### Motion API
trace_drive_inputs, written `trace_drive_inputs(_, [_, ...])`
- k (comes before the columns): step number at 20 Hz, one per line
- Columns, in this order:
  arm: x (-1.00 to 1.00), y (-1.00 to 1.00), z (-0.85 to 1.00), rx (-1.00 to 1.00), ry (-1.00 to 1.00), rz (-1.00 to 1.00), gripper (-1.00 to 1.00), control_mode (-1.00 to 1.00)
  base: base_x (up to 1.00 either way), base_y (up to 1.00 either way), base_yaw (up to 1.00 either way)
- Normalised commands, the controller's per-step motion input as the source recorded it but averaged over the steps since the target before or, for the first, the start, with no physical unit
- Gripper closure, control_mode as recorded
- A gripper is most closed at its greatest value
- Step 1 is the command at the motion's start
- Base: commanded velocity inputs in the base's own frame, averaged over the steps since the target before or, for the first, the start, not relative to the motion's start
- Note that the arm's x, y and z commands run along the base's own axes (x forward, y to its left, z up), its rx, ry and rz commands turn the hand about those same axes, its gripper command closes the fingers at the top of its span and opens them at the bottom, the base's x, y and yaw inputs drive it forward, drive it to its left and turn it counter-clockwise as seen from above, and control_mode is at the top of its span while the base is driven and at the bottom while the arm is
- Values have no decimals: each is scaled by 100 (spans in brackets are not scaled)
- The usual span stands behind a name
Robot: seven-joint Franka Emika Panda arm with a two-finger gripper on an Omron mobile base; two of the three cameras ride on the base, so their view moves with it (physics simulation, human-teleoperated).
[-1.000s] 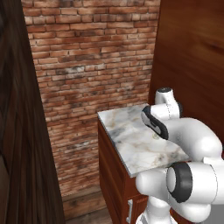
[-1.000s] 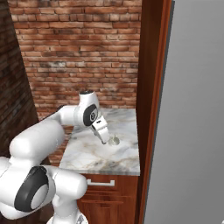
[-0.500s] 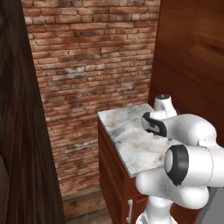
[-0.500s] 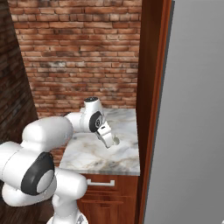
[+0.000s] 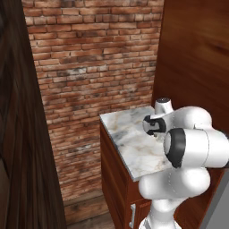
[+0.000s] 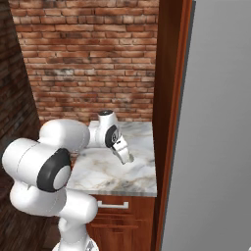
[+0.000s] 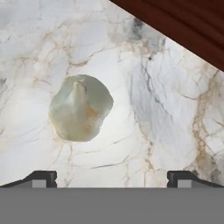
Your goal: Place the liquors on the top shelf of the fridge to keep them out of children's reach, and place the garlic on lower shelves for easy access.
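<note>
Brick wall point(image 5: 94, 67) backs a small marble counter point(image 6: 100, 169) on a red-brown wood cabinet point(image 5: 114, 179); dark wood panelling point(image 6: 169, 98) rises on one side, and beyond it we see the grey fridge point(image 6: 215, 137) door. Our claw point(image 6: 126, 158) hangs low over the marble, angled down toward it. Its jaws stand fully apart and grip nothing; in the hand view the two dark fingertips point(image 7: 41, 178) sit wide at either side. The garlic point(image 7: 80, 107) lies on the counter just ahead of the claw, somewhat nearer one fingertip than the other, off-white, lumpy, with its stem end facing the camera. It touches neither finger. A dark wood edge point(image 7: 183, 26) crosses the far corner beyond the bulb.
</note>
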Motion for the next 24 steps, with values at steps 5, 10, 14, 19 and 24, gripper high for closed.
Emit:
trace_drive_inputs(5, [31, -17, -25, 0, 0, 0, -100, -100, 0, 0, 0])
trace_drive_inputs(10, [31, -12, -24, 0, 0, 0, -100, -100, 0, 0, 0])
trace_drive_inputs(14, [31, -5, -21, 0, 0, 0, -100, -100, 0, 0, 0])
trace_drive_inputs(19, [29, -6, -24, 0, 0, 0, -100, -100, 0, 0, 0])
trace_drive_inputs(24, [19, -7, -34, 0, 0, 0, -100, -100, 0, 0, 0])
